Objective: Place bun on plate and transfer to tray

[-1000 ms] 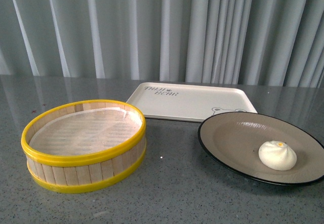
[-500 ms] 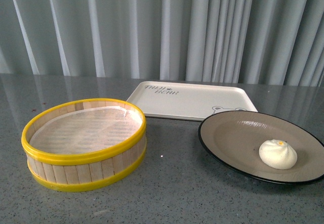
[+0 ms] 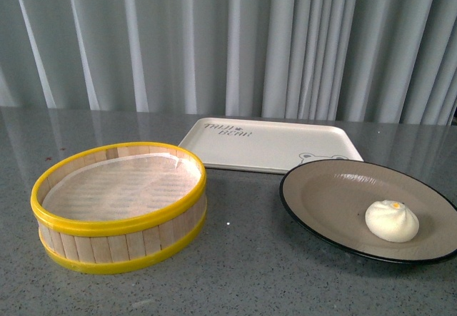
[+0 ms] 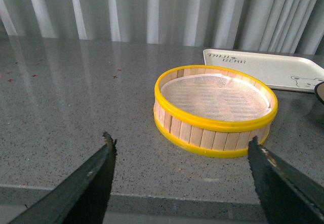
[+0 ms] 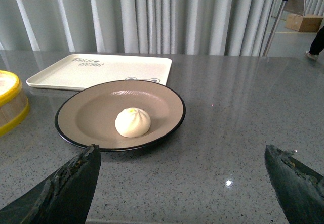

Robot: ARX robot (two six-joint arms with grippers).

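No change over the last second: bun (image 3: 391, 220) sits on plate (image 3: 325, 195), and the plate is on the table, not on tray (image 3: 271, 145). Transfer is pending. Left tool (image 4: 180, 140) and right tool (image 5: 180, 150) are spread wide and empty. Can't tell whether the plate rim touches the tray. Arms are out of the front view.

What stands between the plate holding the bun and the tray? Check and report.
Nothing visible. The plate, with the bun on it, sits just in front of the tray; the steamer basket stands off to the left, clear of that path.
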